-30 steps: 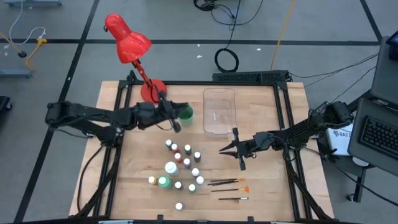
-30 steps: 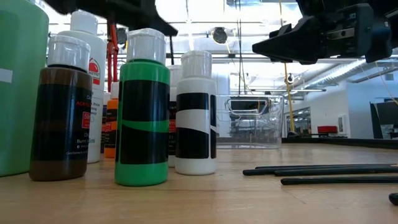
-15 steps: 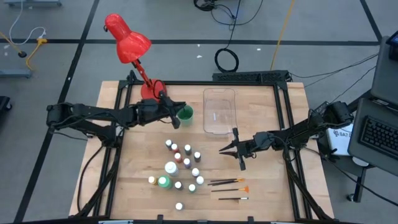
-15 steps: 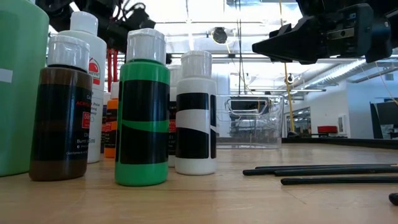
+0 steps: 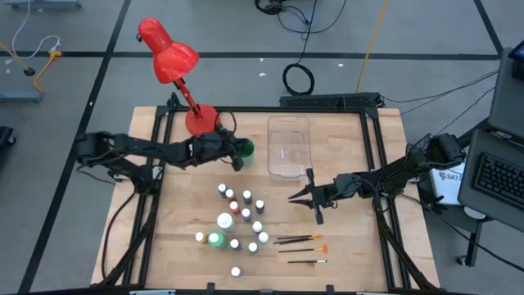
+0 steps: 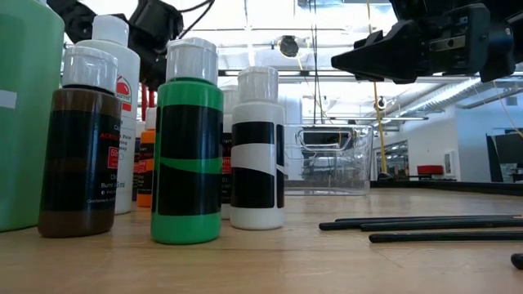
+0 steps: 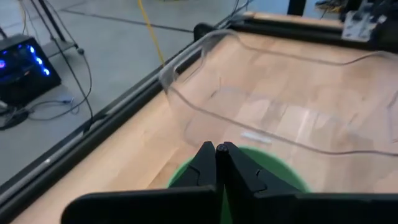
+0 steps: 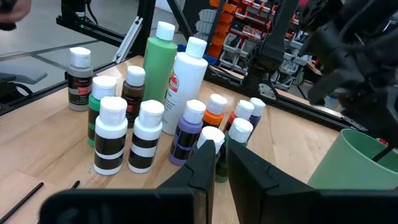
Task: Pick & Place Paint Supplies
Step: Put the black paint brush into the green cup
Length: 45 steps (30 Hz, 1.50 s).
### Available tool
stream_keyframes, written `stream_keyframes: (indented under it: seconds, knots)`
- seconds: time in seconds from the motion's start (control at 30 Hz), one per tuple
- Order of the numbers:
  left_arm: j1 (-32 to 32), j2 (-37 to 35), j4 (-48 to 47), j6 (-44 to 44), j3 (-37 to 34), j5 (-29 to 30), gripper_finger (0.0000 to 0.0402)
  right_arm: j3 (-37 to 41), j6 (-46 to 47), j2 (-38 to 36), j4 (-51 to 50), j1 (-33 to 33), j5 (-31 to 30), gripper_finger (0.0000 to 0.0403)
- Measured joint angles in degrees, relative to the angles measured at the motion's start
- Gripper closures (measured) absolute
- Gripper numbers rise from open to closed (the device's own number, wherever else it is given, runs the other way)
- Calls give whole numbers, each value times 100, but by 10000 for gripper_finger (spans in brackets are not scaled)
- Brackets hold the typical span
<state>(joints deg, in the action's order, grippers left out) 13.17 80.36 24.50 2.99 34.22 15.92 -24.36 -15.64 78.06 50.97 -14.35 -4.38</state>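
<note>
Some legible text on the brown paint bottle.

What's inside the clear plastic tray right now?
The clear plastic tray looks empty: only wood shows through it. The left gripper, shut above the green cup, covers its nearest edge in the left wrist view.

The left gripper (image 7: 219,149) has its two dark fingers pressed together, tips meeting directly above the green cup (image 7: 273,167). Past the cup, at about 1 o'clock, sits the clear tray (image 7: 205,56) on the wooden table (image 7: 155,146). A dark frame rail (image 7: 81,146) edges the table at 9 o'clock, with grey floor beyond it.
</note>
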Motion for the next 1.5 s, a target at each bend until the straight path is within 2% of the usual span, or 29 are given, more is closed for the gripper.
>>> stream_keyframes:
  seconds: [0.2,0.3,0.4,0.6,0.73,0.83,0.9,0.97,1.03,1.13,1.23,1.3,1.5]
  knots:
    - [74,115,80,43,0,-155,393,0,0,0,-8,0,0,369]
    - [78,115,89,1,0,-502,379,0,0,0,-13,0,0,369]
    - [70,97,193,-29,0,-754,360,0,0,0,-23,0,0,369]
    - [74,33,199,-172,63,-740,303,0,0,0,-23,0,0,369]
    - [5,-398,37,-423,192,-737,261,0,9,0,-34,0,0,369]
    - [-194,-1083,-758,-779,373,-812,242,0,13,0,-67,0,0,369]
    - [-405,-1643,-1605,-1030,577,-987,238,2,20,0,-86,0,1,369]
    - [-722,-2183,-2492,-1174,715,-1017,242,2,45,0,-89,0,1,369]
    - [-1067,-2724,-2887,-1042,691,-846,256,2,63,0,-104,0,0,369]
    - [-1594,-3632,-2629,-486,390,110,297,2,88,0,-87,0,0,369]
    - [-2005,-4498,-2485,-486,-139,934,354,2,145,0,-65,0,0,369]
    - [-2157,-4962,-2234,-458,-605,1025,388,2,145,0,-67,0,1,369]
    - [-2221,-5613,-1836,-453,-1597,1122,398,2,144,0,-154,0,0,369]
